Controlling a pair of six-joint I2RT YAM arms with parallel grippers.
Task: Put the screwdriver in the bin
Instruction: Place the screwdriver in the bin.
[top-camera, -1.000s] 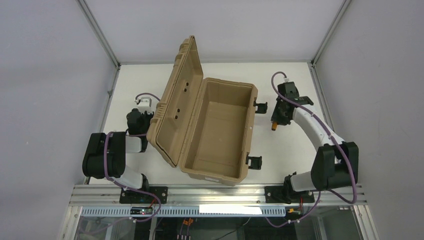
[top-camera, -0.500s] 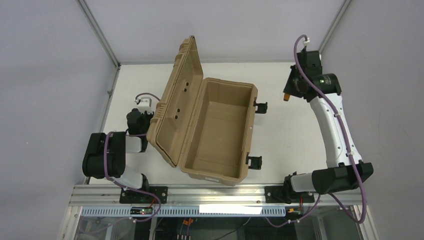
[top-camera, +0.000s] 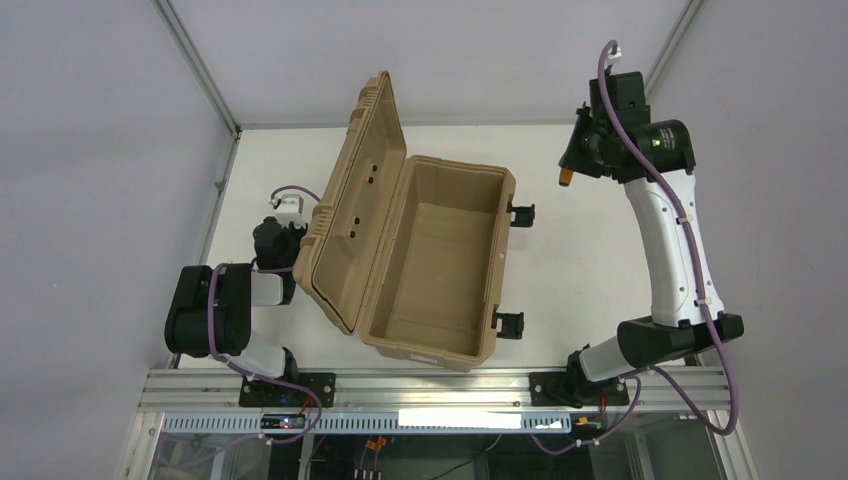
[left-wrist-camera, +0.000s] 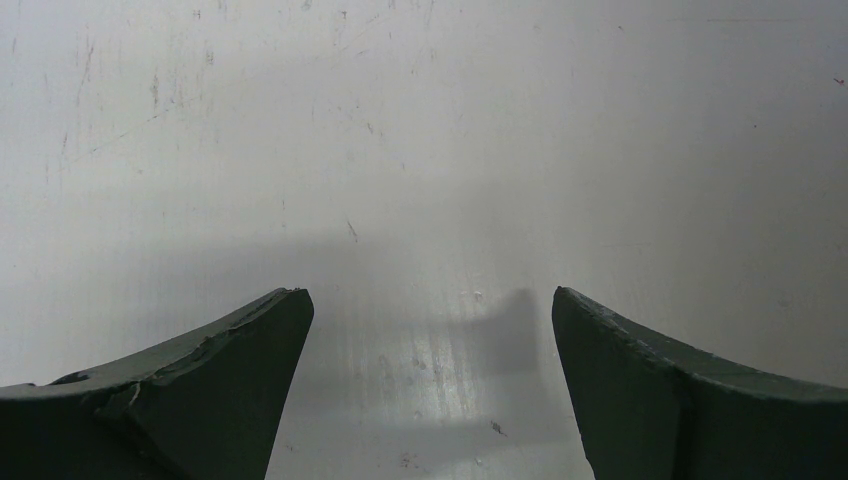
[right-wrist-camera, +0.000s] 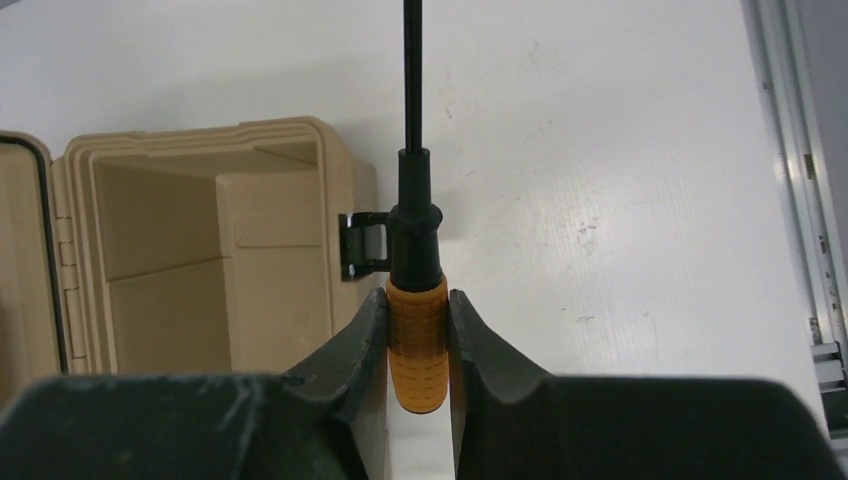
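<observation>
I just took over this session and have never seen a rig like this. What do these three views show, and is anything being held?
These are two robot arms bolted at the near edge of a white table. The wide picture comes from a fixed camera above and behind them. The other two come from a camera on each wrist, looking out past its own fingers. On the table stands the bin, a tan case with its lid open and nothing visible inside. The right gripper, up in the air to the right of the bin, is shut on the screwdriver, clamping its orange handle. The left gripper is open and holds nothing, with only bare table below it.
</observation>
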